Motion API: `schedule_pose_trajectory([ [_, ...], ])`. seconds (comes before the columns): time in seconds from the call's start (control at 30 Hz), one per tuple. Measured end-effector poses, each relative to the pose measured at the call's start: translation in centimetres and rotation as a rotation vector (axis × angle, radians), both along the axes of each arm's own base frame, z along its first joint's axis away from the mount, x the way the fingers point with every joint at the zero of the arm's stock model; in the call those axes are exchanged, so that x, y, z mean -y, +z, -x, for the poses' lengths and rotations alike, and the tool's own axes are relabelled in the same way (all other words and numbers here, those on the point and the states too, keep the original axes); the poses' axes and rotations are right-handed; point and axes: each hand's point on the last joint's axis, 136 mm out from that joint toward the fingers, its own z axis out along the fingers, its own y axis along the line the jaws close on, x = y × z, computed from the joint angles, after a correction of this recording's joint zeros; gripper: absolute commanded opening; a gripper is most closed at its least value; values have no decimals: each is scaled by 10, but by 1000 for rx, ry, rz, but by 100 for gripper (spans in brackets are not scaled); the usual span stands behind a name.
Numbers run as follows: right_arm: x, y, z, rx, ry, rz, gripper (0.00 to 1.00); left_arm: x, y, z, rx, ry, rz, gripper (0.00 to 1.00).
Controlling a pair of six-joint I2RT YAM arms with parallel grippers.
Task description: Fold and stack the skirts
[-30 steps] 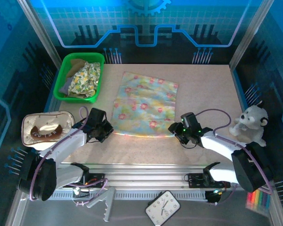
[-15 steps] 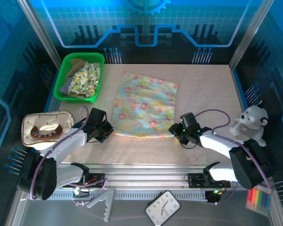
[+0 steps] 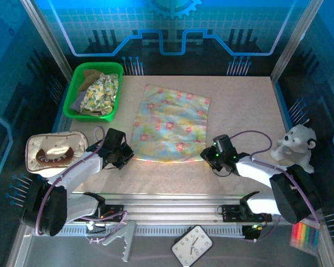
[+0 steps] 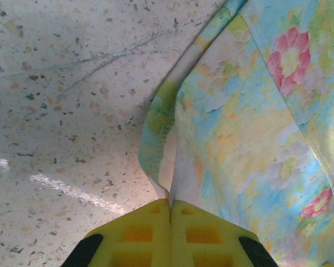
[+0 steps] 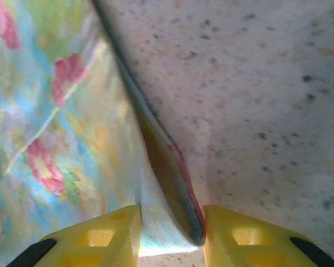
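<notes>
Left gripper [image 4: 170, 208]: clamped on near-left corner of floral skirt [image 3: 170, 125]; right gripper [image 5: 171, 228]: jaws apart astride near-right hem, should pinch firmly before both lift evenly.

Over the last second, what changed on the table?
The right gripper stayed at the near edge of the floral skirt, and its jaws narrowed around the near right corner; they are not fully closed yet. Unchanged: the left gripper stays shut on the near left corner, the skirt lies flat, and the green basket, pouch and plush toy kept their places.
</notes>
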Motion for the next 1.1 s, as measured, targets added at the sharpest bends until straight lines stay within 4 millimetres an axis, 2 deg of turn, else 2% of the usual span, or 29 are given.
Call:
schedule_pose_trajectory([
  [0.27, -4, 11, -10, 65, -5, -26, 31, 0, -1, 1, -2, 0, 0, 0],
  [0.47, -4, 9, -8, 55, -15, -33, 13, 0, -1, 1, -2, 0, 0, 0],
  [0.57, -4, 7, -4, 41, -10, -25, 0, 0, -1, 1, -2, -1, -1, 0],
  [0.83, 2, 14, 11, 35, 26, 5, 0, 0, 9, 3, 30, -41, -9, 0],
  [0.97, 6, 28, 18, 65, 51, 15, 0, 5, 29, 2, 64, -94, -35, 0],
  [1.1, 7, 53, 20, 121, 74, 18, 0, 15, 70, -11, 170, -141, -32, 0],
])
